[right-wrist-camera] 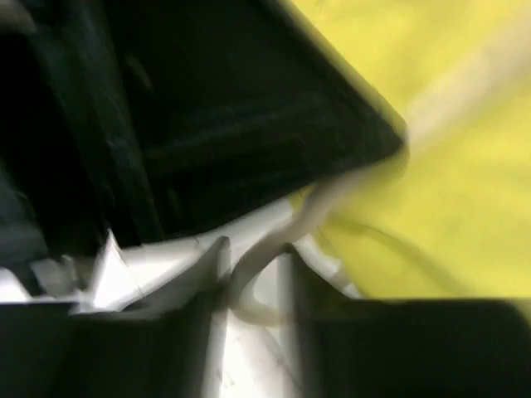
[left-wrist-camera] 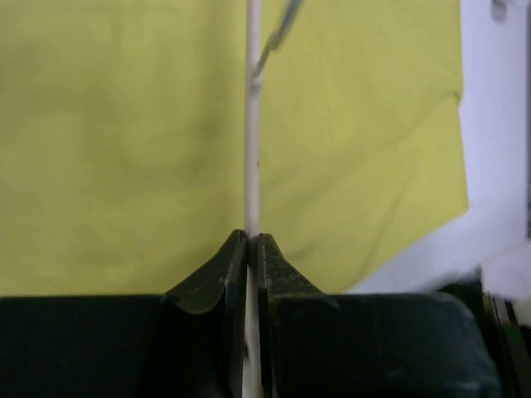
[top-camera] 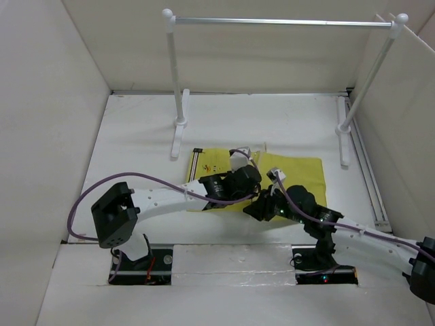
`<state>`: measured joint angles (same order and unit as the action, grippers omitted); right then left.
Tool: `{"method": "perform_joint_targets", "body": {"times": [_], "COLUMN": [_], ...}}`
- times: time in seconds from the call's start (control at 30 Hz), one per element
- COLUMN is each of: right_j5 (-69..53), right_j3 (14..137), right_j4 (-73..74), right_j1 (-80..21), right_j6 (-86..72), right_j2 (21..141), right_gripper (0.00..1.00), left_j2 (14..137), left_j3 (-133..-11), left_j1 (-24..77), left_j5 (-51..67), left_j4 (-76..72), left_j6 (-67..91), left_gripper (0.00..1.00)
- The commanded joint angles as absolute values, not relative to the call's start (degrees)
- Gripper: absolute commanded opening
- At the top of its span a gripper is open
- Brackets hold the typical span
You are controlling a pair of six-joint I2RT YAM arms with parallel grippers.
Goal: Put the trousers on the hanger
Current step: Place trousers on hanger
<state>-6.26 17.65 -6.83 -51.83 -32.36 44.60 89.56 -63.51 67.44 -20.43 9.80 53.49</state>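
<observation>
Rail point(top-camera: 282, 22) far behind trousers point(top-camera: 299, 170). Left gripper point(left-wrist-camera: 251, 239) clamped shut on hanger point(left-wrist-camera: 252, 149) rod, clear only in left wrist view. Right gripper point(right-wrist-camera: 255, 259) blurred astride hanger bend; hold unclear.

The mustard-yellow cloth trousers point(left-wrist-camera: 124, 149) look matt; the thin cream-white hanger point(left-wrist-camera: 252, 149) is smooth; the silver rail point(top-camera: 282, 22) is glossy metal.

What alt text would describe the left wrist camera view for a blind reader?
The left gripper, two black fingers, is shut on the thin cream-white hanger, whose bar runs straight up over the mustard-yellow trousers. White table shows at the right.
</observation>
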Motion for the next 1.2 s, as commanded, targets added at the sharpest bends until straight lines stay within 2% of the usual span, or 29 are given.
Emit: {"method": "perform_joint_targets", "body": {"times": [0.0,0.03,0.07,0.1,0.13,0.17,0.2,0.23,0.33,0.4,0.43,0.5,0.6,0.63,0.7,0.73,0.77,0.83,0.87,0.93,1.03,1.17], "right_j5": [1.84,2.19,2.28,2.37,2.11,1.94,0.54,0.53,0.44,-1.23,-0.36,2.36,4.39,4.22,2.56,1.68,0.63,-1.82,-1.85,-2.37,-7.61,-10.98], "right_j3": [21.0,21.27,21.27,21.53,21.62,21.53,20.75,20.74,18.91,17.93,18.28,18.81,18.28,18.11,18.19,18.11,18.11,18.1,18.37,20.56,23.28,25.49], "right_j4": [-9.5,-9.06,-8.44,-6.35,-4.59,-4.57,-4.4,-4.13,-3.08,-2.47,1.72,5.17,6.07,6.33,7.38,8.34,8.26,6.17,5.72,4.84,1.43,-4.29], "right_j1": [-52.12,-52.12,-52.73,-53.26,-54.04,-54.05,-54.57,-54.58,-54.58,-54.58,-55.19,-55.2,-55.2,-55.2,-55.2,-55.2,-55.2,-55.2,-55.2,-54.15,-50.02,-47.12], "right_j6": [-33.05,-33.05,-32.87,-32.7,-32.17,-32.17,-30.95,-30.94,-30.76,-31.38,-31.55,-31.64,-31.64,-31.73,-31.12,-31.11,-30.5,-29.97,-29.19,-27.87,-24.88,-23.47], "right_j2": [45.44,45.27,44.57,44.21,43.51,43.51,42.46,42.45,40.35,37.72,36.84,33.51,30.86,30.33,30.67,31.72,32.16,34.0,34.54,36.03,40.51,46.04], "right_gripper": [0.19,0.1,0.05,0.0,0.0,0.0,0.0,0.0,0.0,0.0,0.0,0.0,0.0,0.0,0.0,0.0,0.0,0.15,0.42,0.69,0.76,0.8], "left_j2": [84.2,84.37,84.81,86.03,87.61,87.63,89.11,89.64,92.44,94.47,95.53,95.8,95.36,95.62,96.32,96.76,96.94,96.86,96.42,95.11,93.7,92.81], "left_j3": [-62.49,-62.4,-63.1,-63.63,-64.07,-64.07,-63.9,-63.9,-65.73,-68.1,-69.77,-70.57,-70.05,-70.4,-70.92,-71.62,-71.89,-72.07,-71.9,-70.93,-69.44,-68.47], "left_j1": [67.85,67.85,66.63,65.75,64.18,63.55,62.94,62.06,62.05,62.05,62.05,62.05,62.05,62.05,61.44,61.44,61.44,61.44,61.44,62.14,62.14,63.19], "left_j5": [-17.93,-17.06,-15.48,-14.34,-12.59,-11.79,-9.17,-9.14,-8.0,-9.31,-9.93,-11.51,-13.44,-14.58,-15.03,-15.29,-15.29,-14.51,-14.68,-15.38,-15.21,-15.47], "left_j4": [5.01,5.1,5.97,7.02,8.34,8.35,6.61,6.59,4.66,7.97,8.87,11.33,12.48,12.65,12.66,12.74,12.74,12.48,12.31,11.96,11.52,11.43], "left_j6": [54.49,53.27,53.09,53.09,52.82,52.47,51.43,51.42,49.67,49.57,49.4,49.13,48.78,48.61,48.34,48.34,48.34,48.6,48.69,49.04,50.09,51.85], "left_gripper": [0.0,0.03,0.19,0.25,0.31,0.31,0.41,0.44,0.49,0.46,0.4,0.34,0.31,0.25,0.2,0.03,0.0,0.0,0.0,0.0,0.0,0.0]}}
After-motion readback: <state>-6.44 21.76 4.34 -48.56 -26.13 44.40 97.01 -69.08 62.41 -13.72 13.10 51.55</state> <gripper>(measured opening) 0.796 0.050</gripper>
